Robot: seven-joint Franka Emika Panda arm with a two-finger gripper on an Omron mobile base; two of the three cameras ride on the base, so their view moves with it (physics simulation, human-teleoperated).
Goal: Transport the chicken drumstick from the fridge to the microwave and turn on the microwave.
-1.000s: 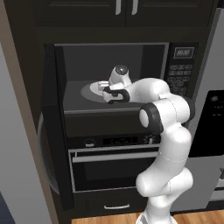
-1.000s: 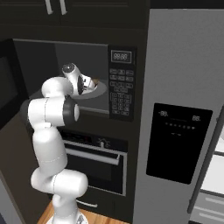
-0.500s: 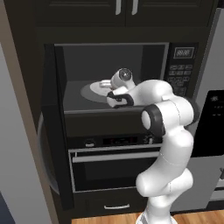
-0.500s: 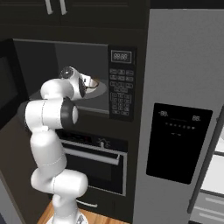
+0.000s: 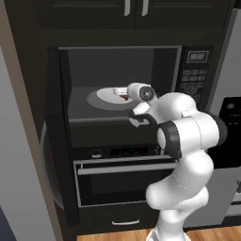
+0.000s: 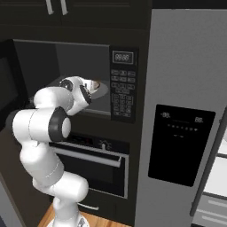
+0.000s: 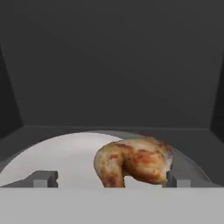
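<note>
Microwave (image 5: 117, 80): built into the dark cabinet wall, door (image 5: 59, 136) swung wide open to the left; cavity dark grey inside.
Keypad (image 6: 120, 95): on the microwave's right side, with a small display (image 6: 122, 57) above it.
Turntable (image 7: 61, 153): grey disc on the cavity floor, under a pale round plate seen as a light disc in the left base view (image 5: 106, 96).
Chicken drumstick (image 7: 133, 162): lying on the plate inside the microwave, golden-brown with darker patches; it sits toward the right half of the plate in the hand view. In the left base view a small brown bit (image 5: 124, 97) shows just beyond the hand.
Gripper (image 7: 111, 179): reaching into the cavity mouth, fingers spread wide apart, one tip (image 7: 43, 178) well left of the meat and the other (image 7: 177, 180) just at its right edge. Whether that right tip touches the meat, I cannot tell. Nothing is clamped between them.
Arm (image 5: 188, 136): white, bent at the elbow in front of the oven, wrist pointing into the microwave.
Oven (image 5: 122, 183): black, right below the microwave, horizontal silver bar handle (image 5: 122, 168), door closed.
Fridge (image 6: 186, 115): tall grey unit to the right of the microwave, black dispenser panel (image 6: 179, 144) on its front.
Upper cabinets (image 5: 134, 9): dark doors above the microwave, closed.
</note>
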